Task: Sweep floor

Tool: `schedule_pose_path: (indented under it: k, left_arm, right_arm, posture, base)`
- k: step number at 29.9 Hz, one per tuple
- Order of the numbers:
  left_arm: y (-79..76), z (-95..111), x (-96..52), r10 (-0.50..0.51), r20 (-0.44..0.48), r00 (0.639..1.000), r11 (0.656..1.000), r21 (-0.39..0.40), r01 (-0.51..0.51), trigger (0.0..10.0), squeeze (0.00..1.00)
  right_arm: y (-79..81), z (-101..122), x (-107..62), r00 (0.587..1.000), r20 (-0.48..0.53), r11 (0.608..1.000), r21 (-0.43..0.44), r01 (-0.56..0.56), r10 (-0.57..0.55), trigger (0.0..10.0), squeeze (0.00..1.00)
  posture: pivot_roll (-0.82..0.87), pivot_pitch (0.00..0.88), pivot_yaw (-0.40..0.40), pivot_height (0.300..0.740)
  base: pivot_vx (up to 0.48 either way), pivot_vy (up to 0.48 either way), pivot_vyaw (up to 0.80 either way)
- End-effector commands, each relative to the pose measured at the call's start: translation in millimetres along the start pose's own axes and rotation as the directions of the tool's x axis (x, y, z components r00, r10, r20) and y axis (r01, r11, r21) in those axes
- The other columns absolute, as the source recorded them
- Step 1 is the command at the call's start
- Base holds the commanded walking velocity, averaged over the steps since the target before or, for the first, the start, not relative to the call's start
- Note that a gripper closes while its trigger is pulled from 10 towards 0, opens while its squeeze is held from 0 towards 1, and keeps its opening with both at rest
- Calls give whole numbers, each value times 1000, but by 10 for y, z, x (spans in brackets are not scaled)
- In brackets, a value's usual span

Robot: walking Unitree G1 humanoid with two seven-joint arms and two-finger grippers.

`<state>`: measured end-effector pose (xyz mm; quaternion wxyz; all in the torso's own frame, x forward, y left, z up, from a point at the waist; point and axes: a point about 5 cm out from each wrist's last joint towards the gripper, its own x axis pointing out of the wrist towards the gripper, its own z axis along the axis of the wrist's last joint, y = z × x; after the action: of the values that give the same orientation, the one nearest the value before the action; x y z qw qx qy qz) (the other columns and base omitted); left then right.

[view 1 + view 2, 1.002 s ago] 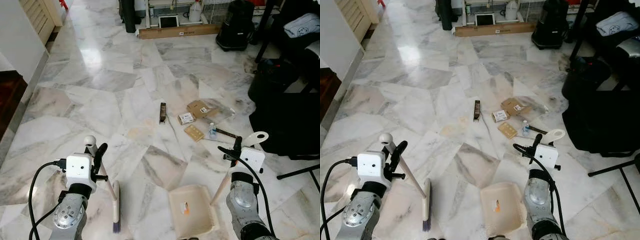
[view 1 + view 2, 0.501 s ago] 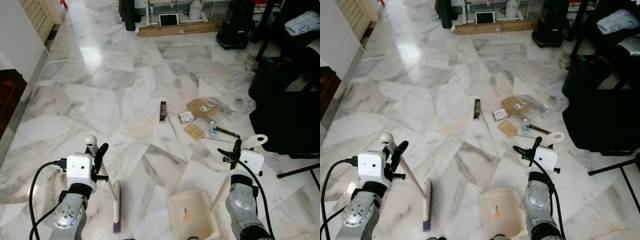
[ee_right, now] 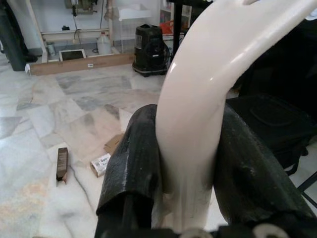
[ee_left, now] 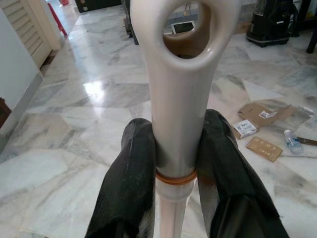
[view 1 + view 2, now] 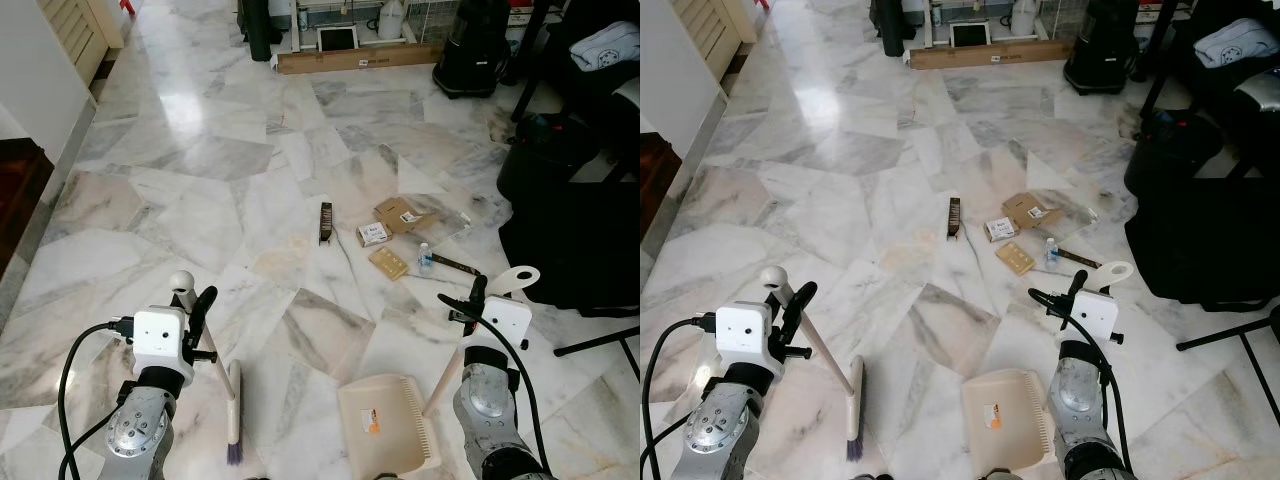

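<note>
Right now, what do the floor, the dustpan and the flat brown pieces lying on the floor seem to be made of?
The floor looks like polished marble: grey veins and a bright glare. The dustpan, held by the right gripper, seems to be glossy cream plastic, smooth with molded teeth. The flat brown pieces look like matte cardboard with folded flaps and white labels. The left gripper holds the brush.

Both arms are silver metal with round, ribbed joint housings near the wrist. Each wrist has a boxy white camera block, the left one (image 5: 160,340) with two small dark dots on its face, the right one (image 5: 505,318) too. Thick black cables loop out beside each block. The left gripper (image 4: 181,163) and right gripper (image 3: 190,163) have chunky, matte black fingers, slightly textured and rounded.
</note>
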<state>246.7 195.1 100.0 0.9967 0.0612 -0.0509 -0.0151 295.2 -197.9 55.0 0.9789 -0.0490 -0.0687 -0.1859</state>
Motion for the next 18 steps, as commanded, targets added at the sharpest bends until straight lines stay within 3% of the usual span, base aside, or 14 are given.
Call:
schedule_pose_path:
  k: [1,18]
  left_arm:
    - [26,88,-8,5,42,999,1000,0,-5,10000,0]
    - [23,99,-3,3,50,999,1000,0,-3,10000,0]
  right_arm:
    - [18,78,31,999,46,1000,26,11,-13,10000,0]
    - [37,110,50,998,61,999,42,8,-11,10000,0]
  posture:
    - [70,191,44,740]
    - [71,194,43,740]
  base:
    - [0,0,0]
    - [0,0,0]
